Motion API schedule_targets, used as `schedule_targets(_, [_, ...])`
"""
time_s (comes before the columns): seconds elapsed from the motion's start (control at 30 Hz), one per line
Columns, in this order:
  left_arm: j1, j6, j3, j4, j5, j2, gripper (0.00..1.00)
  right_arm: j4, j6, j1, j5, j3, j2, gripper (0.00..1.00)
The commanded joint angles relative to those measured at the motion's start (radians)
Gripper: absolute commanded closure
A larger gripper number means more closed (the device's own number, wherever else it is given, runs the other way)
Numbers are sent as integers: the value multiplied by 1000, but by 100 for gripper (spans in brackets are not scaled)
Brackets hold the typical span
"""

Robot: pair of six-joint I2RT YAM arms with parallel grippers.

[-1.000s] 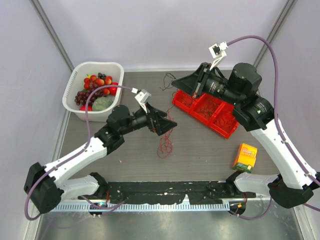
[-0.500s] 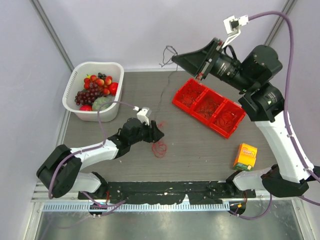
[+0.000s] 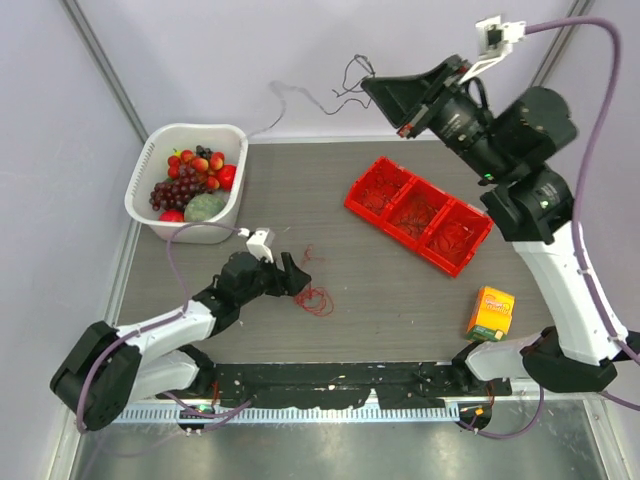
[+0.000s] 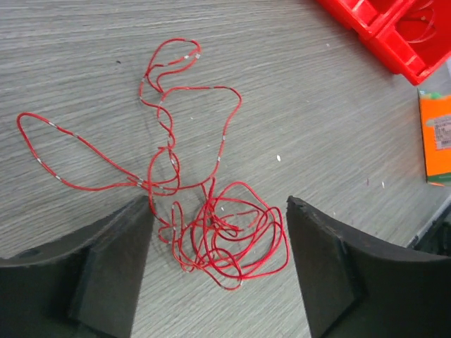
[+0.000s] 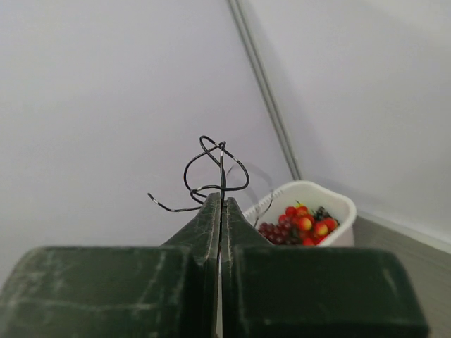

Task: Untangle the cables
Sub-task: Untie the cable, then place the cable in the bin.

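Tabletop (image 3: 400,300) free around red cable (image 3: 315,298); red tray (image 3: 400,240), basket (image 3: 200,127) well apart

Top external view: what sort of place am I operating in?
Most likely a robot lab test cell: plain pale walls enclose a wood-grain table, set with staged props, a white basket of toy-looking fruit and a red compartment tray.

Bright, even light leaves only soft shadows on the grey wood-grain desk (image 3: 400,290). The thin black wire (image 5: 222,172) is partly blurred by motion against the pale wall (image 5: 91,105); the right end effector (image 5: 221,198) is sharp.
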Motion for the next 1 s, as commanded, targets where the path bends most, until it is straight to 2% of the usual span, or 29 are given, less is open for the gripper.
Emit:
schedule_targets(0.0, [-1, 15, -56, 91, 59, -99, 17, 3, -95, -4, 165, -116, 6, 99])
schedule_targets(0.07, [-1, 24, -59, 53, 86, -166, 6, 24, -107, -11, 182, -176, 9, 99])
schedule_targets(0.13, [-1, 27, -57, -10, 91, -256, 0, 58, -126, -25, 190, -236, 27, 99])
schedule_targets(0.27, [-2, 38, -18, -189, 42, -495, 0, 119, -146, -79, 203, -323, 81, 99])
schedule_targets(0.4, [-1, 38, 62, -393, -12, -634, 0, 150, -144, -151, 206, -377, 125, 99])
schedule_targets(0.63, [-1, -5, 122, -545, 19, -758, 0, 210, -135, -272, 174, -467, 156, 99])
schedule_targets(0.97, [-1, -16, 217, -596, 51, -791, 0, 251, -166, -361, 177, -472, 246, 99])
